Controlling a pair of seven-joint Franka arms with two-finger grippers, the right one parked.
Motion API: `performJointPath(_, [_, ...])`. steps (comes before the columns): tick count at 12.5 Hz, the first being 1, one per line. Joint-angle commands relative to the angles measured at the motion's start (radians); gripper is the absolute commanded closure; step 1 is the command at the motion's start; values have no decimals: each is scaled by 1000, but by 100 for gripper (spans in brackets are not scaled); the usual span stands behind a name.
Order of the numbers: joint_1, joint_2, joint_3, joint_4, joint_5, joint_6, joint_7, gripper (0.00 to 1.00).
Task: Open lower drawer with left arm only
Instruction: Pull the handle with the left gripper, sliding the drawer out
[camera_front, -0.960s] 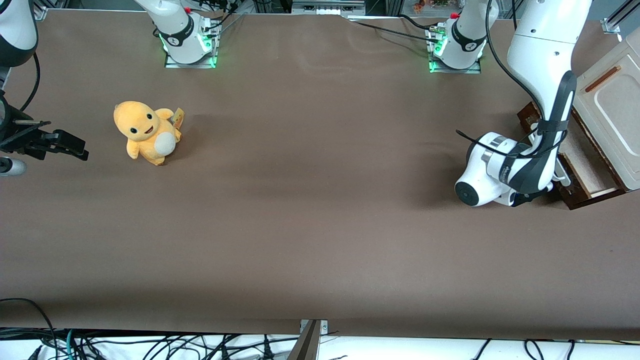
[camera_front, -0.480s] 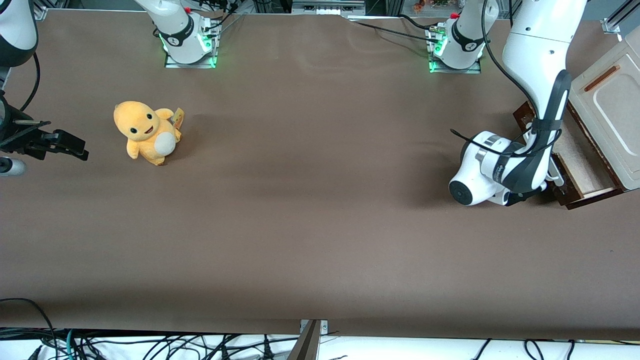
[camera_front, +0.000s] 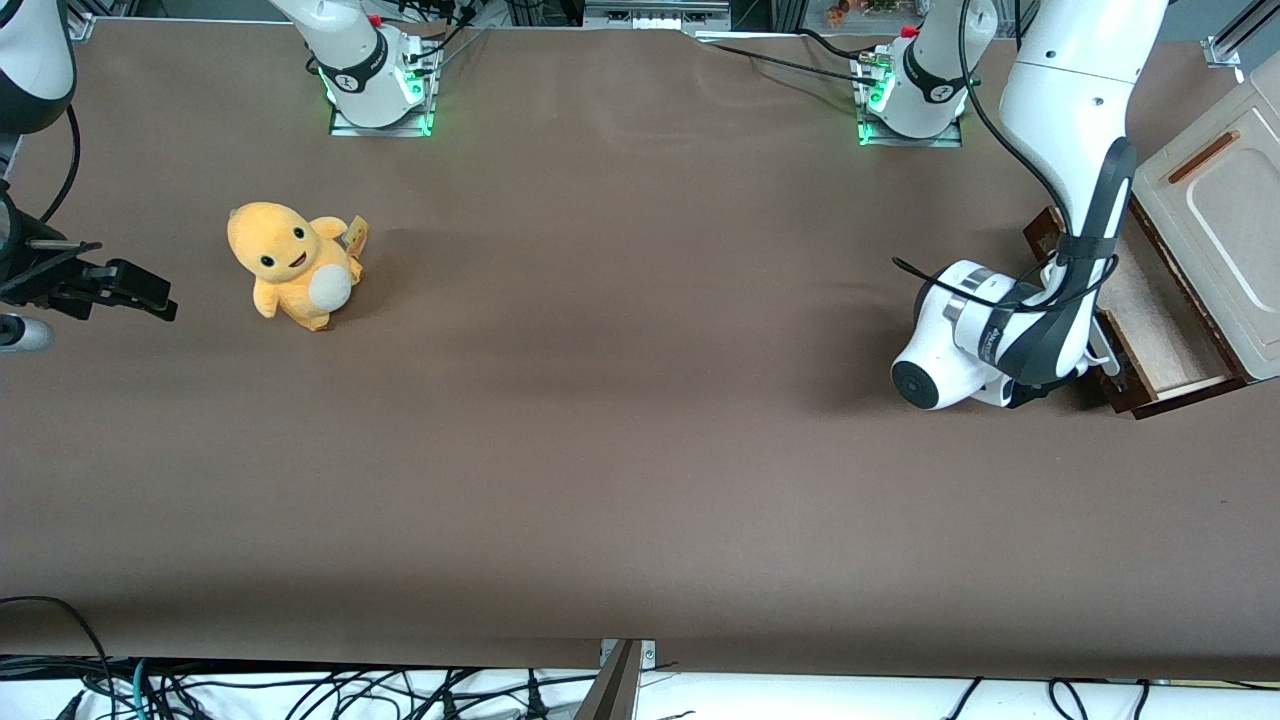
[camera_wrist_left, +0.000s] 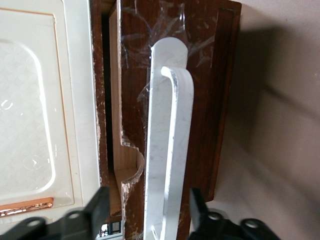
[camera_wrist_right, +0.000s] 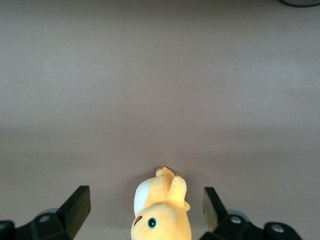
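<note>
Front view: the left arm (camera_front: 1075, 180) reaches down at the working arm's end of the bench (camera_front: 620, 450), its wrist low in front of the lower drawer (camera_front: 1150, 330). The drawer stands partly pulled out from the cabinet; its pale beige lined inside is exposed, and the cream-white panel (camera_front: 1215, 225) with the thin brown slot handle sits above it. The gripper (camera_front: 1108, 368) is at the drawer's dark brown front, mostly hidden under the wrist in this view.

Left wrist view: the two black fingers (camera_wrist_left: 95, 212) stand apart, one on each side of the white bar handle (camera_wrist_left: 167, 150). The handle passes between them. A gap shows between the handle and the finger on the cabinet side, so the fingers are spread around the bar rather than clamped on it. The dark brown wooden front (camera_wrist_left: 200, 100) carries scuffed clear tape near the handle's rounded end. A gap between the front and the cabinet body shows pale wood inside.

A yellow plush toy (camera_front: 292, 265) sits upright toward the parked arm's end of the bench, well apart from the drawer.
</note>
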Motion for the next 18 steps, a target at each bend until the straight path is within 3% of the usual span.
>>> performJointPath(1, [-7,-15,4,5,-15,-18,-6,8])
performJointPath(9, [-42,-27,-2,39,-32,-21,8,8])
performJointPath(16, [-33,-29,-62,272,-198,-21,34,10])
performJointPath(18, [-32,-36,-64,329,-253,-21,116,10])
